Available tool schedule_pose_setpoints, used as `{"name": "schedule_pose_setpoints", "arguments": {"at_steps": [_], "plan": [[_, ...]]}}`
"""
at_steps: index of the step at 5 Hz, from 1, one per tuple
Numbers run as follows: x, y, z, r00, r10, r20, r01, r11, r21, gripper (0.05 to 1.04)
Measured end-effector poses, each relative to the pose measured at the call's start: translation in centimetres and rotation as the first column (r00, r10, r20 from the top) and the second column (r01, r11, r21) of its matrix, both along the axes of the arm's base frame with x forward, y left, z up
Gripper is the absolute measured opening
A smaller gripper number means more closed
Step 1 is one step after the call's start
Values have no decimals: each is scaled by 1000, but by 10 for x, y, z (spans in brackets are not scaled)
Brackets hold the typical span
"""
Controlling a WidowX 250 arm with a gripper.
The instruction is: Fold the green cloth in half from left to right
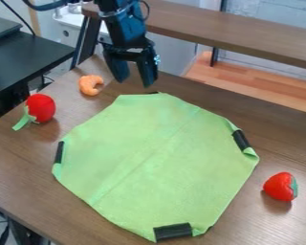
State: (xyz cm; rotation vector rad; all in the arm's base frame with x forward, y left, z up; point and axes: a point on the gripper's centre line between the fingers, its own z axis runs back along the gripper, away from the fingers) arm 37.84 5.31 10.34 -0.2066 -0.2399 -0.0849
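Above the table's far side, black two-finger gripper (134, 83); fingers wide apart, nothing between them. Nearest: light green, matte cloth (156, 158), roughly octagonal, lying flat on the brown wood-grain table (25, 167), diagonal crease, black strips at its edges. Curled orange piece (90, 84) and rounded red toy with green leaf (41, 107) at view's left; red strawberry-shaped toy, green cap (280, 186), at right.
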Motion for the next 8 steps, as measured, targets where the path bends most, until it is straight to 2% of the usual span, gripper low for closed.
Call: {"name": "schedule_pose_setpoints", "arguments": {"at_steps": [1, 2, 3, 4, 5, 6, 7, 8], "plan": [[-2, 0, -13, 999, 2, -35, -2, 1000, -9, 999], [-14, 10, -32, 997, 43, -66, -42, 999, 17, 999], [-23, 24, -48, 994, 92, -62, -87, 993, 77, 999], [-32, 34, -59, 988, 152, -20, -149, 983, 107, 999], [-44, 45, -69, 970, 244, 14, -244, 969, 44, 999], [-53, 60, -78, 932, 359, 43, -358, 933, -23, 999], [-58, 82, -79, 885, 460, 74, -457, 888, -48, 999], [-64, 104, -76, 867, 492, 80, -491, 870, -33, 999]]}}
